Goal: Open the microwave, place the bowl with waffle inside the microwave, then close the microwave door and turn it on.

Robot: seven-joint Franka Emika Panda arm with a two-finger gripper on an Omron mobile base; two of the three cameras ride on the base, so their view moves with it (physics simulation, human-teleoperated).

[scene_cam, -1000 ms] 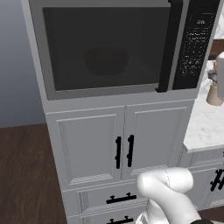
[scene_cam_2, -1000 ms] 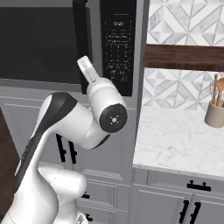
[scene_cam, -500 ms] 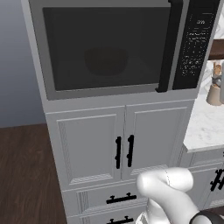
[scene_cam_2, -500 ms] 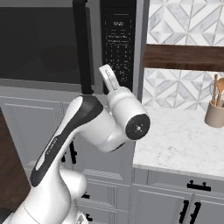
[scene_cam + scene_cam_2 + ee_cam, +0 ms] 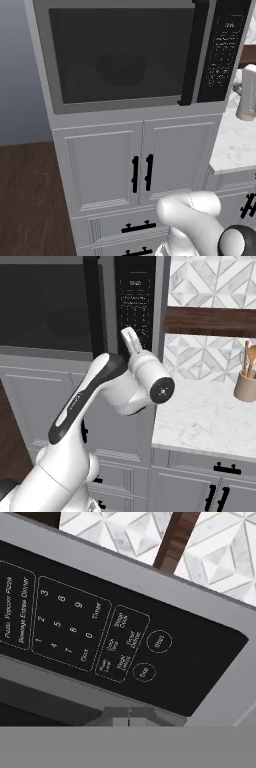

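The large grey built-in microwave (image 5: pixel 135 55) sits with its wide grey-framed door (image 5: pixel 120 52) of dark glass shut flush, the tall black bar handle (image 5: pixel 192 50) at the door's right edge; through the glass a round dark shape, which I take to be the reddish-brown glossy bowl (image 5: pixel 121 68), rests in the middle of the cavity, its colour too dim to confirm; so the loading and closing look done and only the switching-on is left. Over the last second the white arm has swung from the left of the black control panel (image 5: pixel 135 301) toward it, and the gripper (image 5: pixel 131 341) has come in front of the panel's lower part, its fingers pressed together into a single tip; in the hand view the panel is close ahead, the round Start marking (image 5: pixel 159 642) and the Stop marking (image 5: pixel 144 672) side by side right of the number pad, no contact visible yet; my judgement is that a press on Start is being lined up. To the right of the microwave lies a white marble surface (image 5: pixel 210 416) carrying a beige utensil jar (image 5: pixel 246 383); behind it a patterned tile wall with a dark wooden shelf (image 5: pixel 210 322); below the microwave, white panelled cabinets (image 5: pixel 135 170) with short black handles; left of them, dark wood floor (image 5: pixel 25 200).
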